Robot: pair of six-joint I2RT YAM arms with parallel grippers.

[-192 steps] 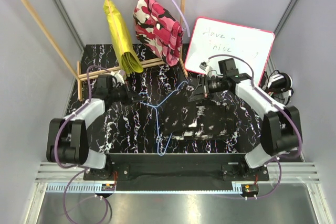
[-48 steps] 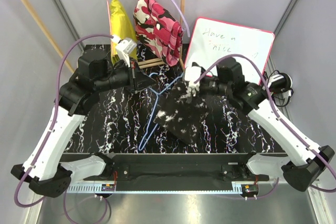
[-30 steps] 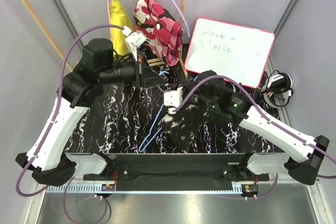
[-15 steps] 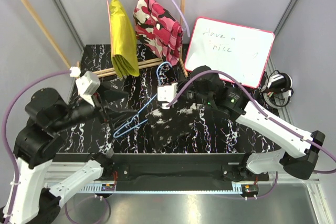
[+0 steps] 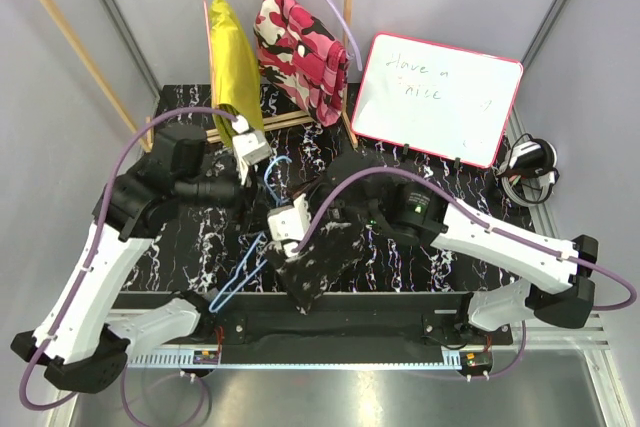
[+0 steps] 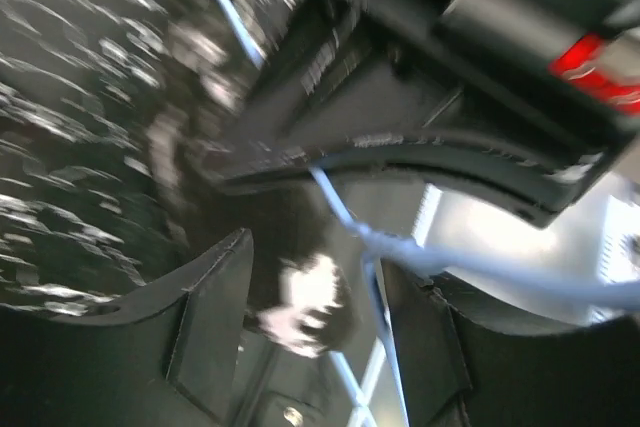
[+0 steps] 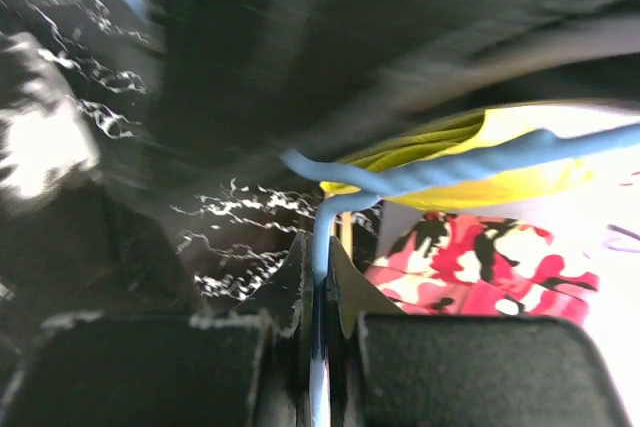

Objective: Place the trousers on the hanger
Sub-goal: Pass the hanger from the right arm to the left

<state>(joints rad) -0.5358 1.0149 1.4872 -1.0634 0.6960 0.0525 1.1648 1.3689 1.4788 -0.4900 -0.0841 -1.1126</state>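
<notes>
The light-blue wire hanger [image 5: 243, 269] is lifted and tilted over the table's near left, its hook [image 5: 277, 171] pointing toward the back. My right gripper [image 5: 268, 217] is shut on its wire just below the twisted neck [image 7: 450, 172]; the wire runs straight between the shut jaws of that gripper [image 7: 317, 269]. The black trousers [image 5: 318, 265] with white blotches hang in a bunch beside the hanger, under the right wrist. My left gripper [image 5: 260, 190] hovers over the neck, open. In the left wrist view the wire [image 6: 345, 212] and a blotched fold [image 6: 300, 297] lie between the spread fingers of that gripper [image 6: 320, 337].
A wooden rack at the back holds a yellow garment [image 5: 228, 57] on a pink hanger and a pink camouflage garment [image 5: 300, 47] on a lilac hanger. A whiteboard [image 5: 437, 97] leans at the back right. The black veined table [image 5: 470, 202] ends at a metal rail near my bases.
The left gripper let go of the hanger, swung off to the left and came back over its neck. The right gripper closed on the wire and carried hanger and trousers toward the near left.
</notes>
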